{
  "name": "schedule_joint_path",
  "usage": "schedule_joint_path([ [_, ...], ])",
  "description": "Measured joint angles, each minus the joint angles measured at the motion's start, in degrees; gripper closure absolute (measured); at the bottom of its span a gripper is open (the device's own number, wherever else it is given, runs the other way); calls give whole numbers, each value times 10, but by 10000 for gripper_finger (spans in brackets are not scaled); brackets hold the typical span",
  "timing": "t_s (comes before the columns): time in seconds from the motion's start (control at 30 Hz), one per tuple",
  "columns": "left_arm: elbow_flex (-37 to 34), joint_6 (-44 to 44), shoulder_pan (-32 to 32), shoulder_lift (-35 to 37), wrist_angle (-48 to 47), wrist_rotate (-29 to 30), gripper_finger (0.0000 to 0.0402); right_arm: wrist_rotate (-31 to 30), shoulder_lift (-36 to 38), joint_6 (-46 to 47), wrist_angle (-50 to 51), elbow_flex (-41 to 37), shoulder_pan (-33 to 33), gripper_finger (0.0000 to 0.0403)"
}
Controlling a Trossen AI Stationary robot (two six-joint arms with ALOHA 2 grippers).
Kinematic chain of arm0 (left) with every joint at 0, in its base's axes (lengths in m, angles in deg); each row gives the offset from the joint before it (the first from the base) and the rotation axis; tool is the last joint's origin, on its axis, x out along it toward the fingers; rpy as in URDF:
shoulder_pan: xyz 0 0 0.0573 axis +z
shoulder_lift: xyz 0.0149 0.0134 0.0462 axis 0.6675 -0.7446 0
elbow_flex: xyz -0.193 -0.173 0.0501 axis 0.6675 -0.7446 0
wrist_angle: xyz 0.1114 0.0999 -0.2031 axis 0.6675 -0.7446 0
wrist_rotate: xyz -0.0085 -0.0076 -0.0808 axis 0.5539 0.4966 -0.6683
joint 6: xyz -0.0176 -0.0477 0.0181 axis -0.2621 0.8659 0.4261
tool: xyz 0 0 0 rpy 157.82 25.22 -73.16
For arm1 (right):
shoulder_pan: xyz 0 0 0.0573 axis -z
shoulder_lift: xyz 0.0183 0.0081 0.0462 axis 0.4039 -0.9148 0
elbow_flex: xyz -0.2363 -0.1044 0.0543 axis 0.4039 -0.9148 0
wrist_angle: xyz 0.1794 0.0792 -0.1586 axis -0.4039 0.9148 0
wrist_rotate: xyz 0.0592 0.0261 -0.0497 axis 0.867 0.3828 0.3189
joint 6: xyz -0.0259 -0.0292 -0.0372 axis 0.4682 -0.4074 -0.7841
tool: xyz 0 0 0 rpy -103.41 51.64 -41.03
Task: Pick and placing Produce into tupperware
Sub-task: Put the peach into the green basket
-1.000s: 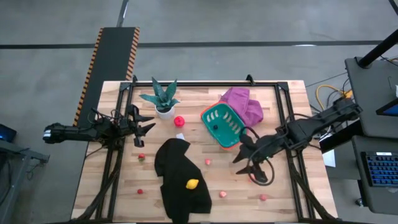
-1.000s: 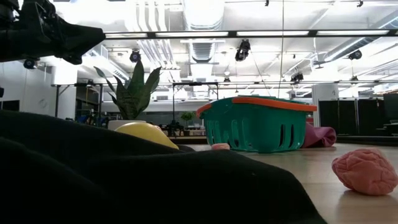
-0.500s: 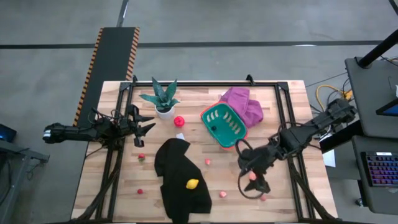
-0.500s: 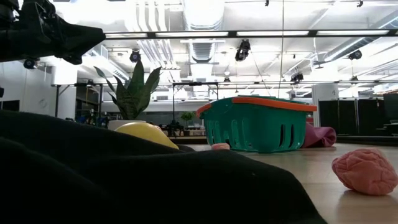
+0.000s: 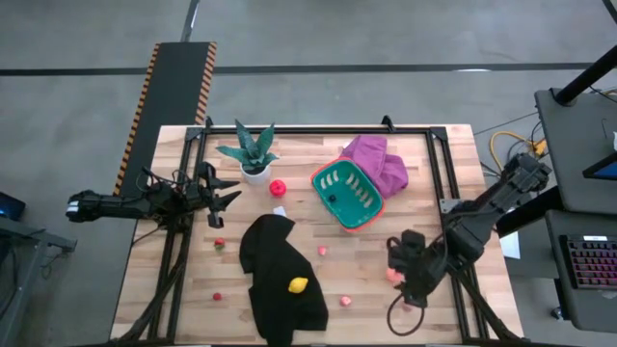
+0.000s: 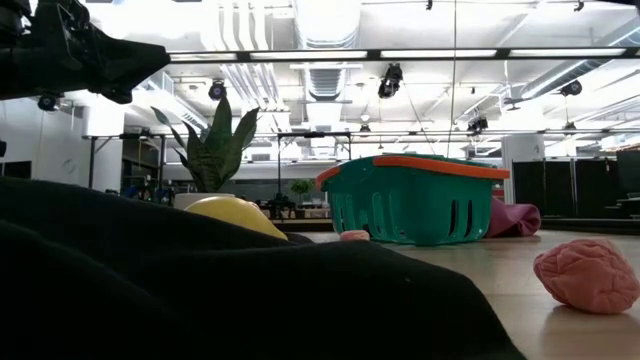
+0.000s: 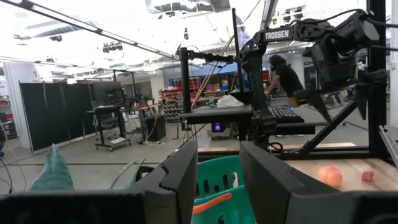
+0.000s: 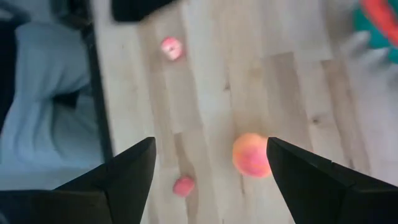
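Observation:
My right gripper hangs open over the table's near right part, pointing down. In the right wrist view its fingers stand apart above an orange-pink produce piece, clear of it; a small pink piece lies beside it. The same orange-pink piece lies on the wood. The teal tupperware with its orange rim stands at mid table. A yellow produce piece rests on a black cloth. My left gripper waits open at the table's left side, above the wood.
A potted green plant stands at the back left, and a red piece lies near it. A purple cloth lies behind the tupperware. Small pink pieces are scattered on the wood. Dark frame rails run along both sides.
My right gripper has swung from beside the tupperware toward the table's near right corner and sunk lower. It has tipped to point more steeply down and now hangs over the orange-pink piece. No produce piece has moved.

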Motion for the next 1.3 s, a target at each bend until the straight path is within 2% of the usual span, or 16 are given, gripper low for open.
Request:
schedule_joint_path([
  [0.17,0,0,0,0,0,0,294,-35,0,81,3,-10,-8,106],
  [0.33,0,0,0,-1,0,0,294,-57,0,325,62,-23,0,106],
  [0.4,0,0,0,0,0,0,294,-50,0,425,82,-32,0,106],
  [0.47,0,0,0,-1,0,0,294,-29,0,487,89,-39,-1,106],
  [0.67,0,0,0,-1,0,0,294,3,0,574,88,-56,-1,106],
  [1.03,0,-2,0,-1,0,0,294,17,0,679,91,-78,1,117],
  [1.3,0,-1,0,0,2,0,294,62,0,732,84,-77,2,128],
])
